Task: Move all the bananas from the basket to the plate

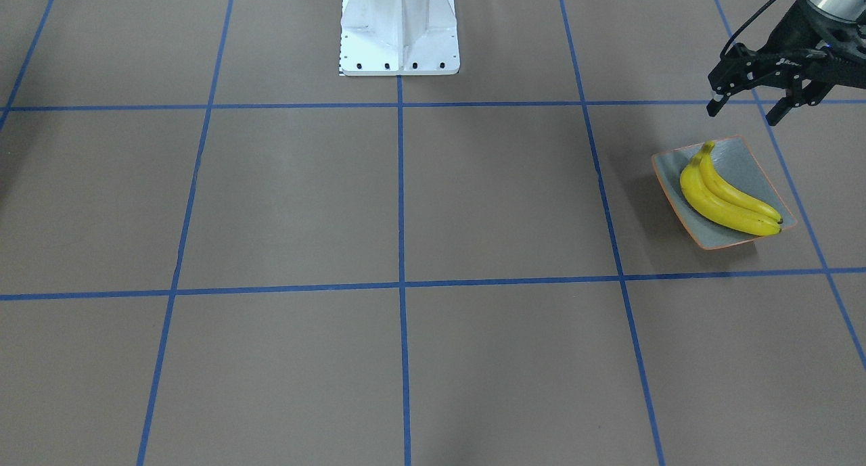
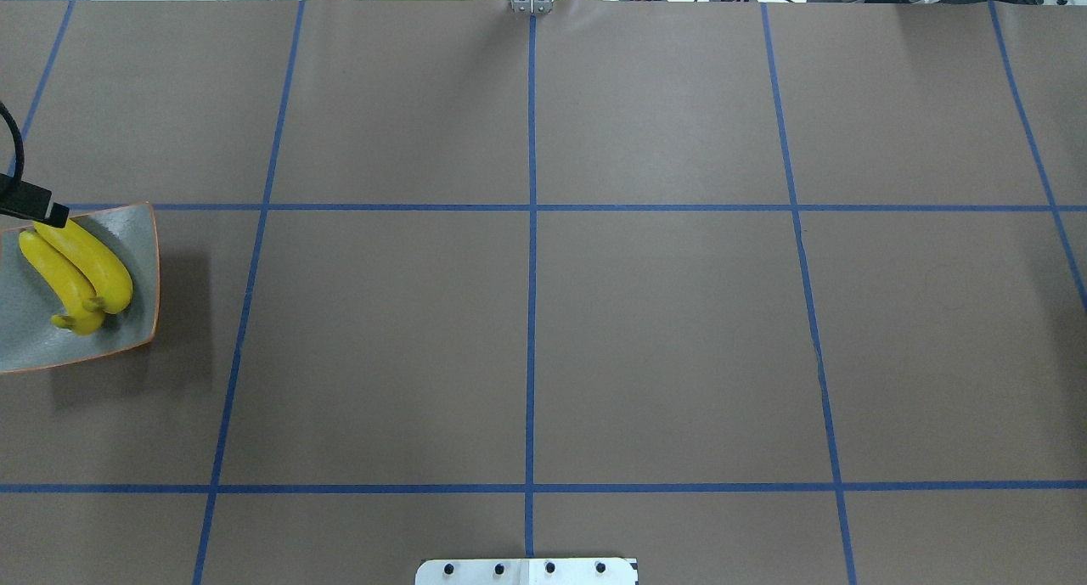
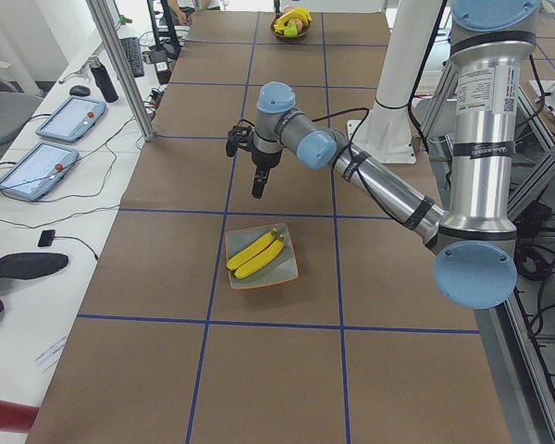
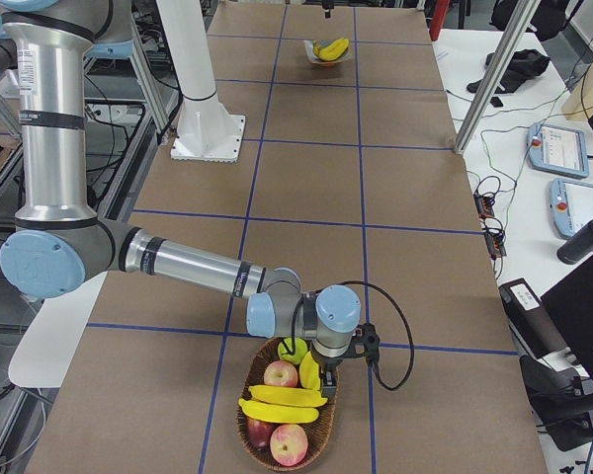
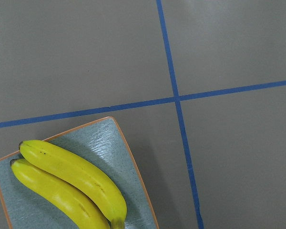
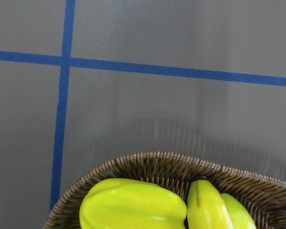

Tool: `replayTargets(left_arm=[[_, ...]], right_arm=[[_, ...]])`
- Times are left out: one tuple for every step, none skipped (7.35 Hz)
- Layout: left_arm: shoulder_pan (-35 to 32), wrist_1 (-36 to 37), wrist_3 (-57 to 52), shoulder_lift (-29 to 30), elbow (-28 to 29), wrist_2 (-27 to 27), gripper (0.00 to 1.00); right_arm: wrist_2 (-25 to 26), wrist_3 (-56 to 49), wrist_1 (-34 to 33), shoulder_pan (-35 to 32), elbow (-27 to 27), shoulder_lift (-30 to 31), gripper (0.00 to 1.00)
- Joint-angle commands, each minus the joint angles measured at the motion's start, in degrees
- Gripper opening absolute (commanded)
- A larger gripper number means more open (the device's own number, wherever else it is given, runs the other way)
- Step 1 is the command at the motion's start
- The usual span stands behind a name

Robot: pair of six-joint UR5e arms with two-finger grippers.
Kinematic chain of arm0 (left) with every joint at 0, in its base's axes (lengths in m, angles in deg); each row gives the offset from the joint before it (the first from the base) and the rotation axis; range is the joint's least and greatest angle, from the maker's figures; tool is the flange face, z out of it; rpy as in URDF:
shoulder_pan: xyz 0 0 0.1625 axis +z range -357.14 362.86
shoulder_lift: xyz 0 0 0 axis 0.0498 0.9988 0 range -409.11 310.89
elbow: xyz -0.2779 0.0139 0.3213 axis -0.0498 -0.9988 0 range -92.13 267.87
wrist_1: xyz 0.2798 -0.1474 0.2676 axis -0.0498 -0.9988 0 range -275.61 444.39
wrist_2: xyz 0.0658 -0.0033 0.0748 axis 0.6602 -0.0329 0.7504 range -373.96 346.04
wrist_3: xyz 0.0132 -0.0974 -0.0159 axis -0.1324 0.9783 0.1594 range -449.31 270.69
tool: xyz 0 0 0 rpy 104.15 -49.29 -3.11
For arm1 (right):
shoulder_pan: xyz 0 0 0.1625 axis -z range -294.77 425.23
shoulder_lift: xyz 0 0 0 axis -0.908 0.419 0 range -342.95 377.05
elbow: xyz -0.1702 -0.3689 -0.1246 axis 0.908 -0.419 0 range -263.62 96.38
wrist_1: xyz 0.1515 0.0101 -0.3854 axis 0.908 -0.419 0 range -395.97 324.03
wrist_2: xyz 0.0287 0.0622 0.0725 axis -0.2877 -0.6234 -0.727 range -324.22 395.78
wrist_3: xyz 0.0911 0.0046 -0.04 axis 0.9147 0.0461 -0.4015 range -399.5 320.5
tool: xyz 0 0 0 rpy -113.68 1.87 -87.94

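Two yellow bananas point(image 1: 727, 202) lie side by side on the grey-green plate point(image 1: 744, 160); they also show in the overhead view point(image 2: 76, 275) and the left wrist view point(image 5: 71, 181). My left gripper point(image 1: 744, 111) hangs open and empty above the table just behind the plate. More bananas point(image 4: 280, 403) lie in the wicker basket point(image 4: 328, 420) at the table's other end. My right gripper point(image 4: 314, 378) reaches down into that basket beside an upright banana point(image 6: 207, 205). I cannot tell whether it is open or shut.
The basket also holds red apples point(image 4: 289, 444) and a yellow-green fruit point(image 6: 133, 207). The white robot base point(image 1: 399, 30) stands at mid-table. Blue tape lines cross the brown table. Operator gear lies beside the table in the side views.
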Motion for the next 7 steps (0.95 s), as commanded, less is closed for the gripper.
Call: replayTargets(left_arm=[[0.00, -0.06, 2.56, 0.08, -0.45, 0.00, 1.00], [0.00, -0.06, 2.65, 0.08, -0.37, 0.00, 1.00], [0.00, -0.15, 2.65, 0.08, -0.45, 0.00, 1.00], [0.00, -0.24, 3.35, 0.08, -0.45, 0.00, 1.00], [0.08, -0.41, 4.84, 0.17, -0.45, 0.00, 1.00], [0.08, -0.42, 5.02, 0.26, -0.45, 0.00, 1.00], [0.08, -0.42, 5.11, 0.26, -0.45, 0.00, 1.00]], right_arm=[[1.23, -1.05, -0.13, 0.03, -0.92, 0.02, 0.98], [1.76, -3.58, 0.04, 0.03, -3.28, -0.33, 0.98], [1.59, -4.74, -0.13, 0.03, -3.30, -0.24, 0.97], [1.59, -4.83, -0.22, 0.03, -3.48, -0.07, 0.96], [1.50, -4.84, -0.31, 0.03, -3.48, -0.07, 0.95], [1.50, -4.92, -0.31, 0.03, -3.91, -0.07, 0.93], [1.59, -5.71, -0.22, 0.11, -4.44, -0.07, 0.92]])
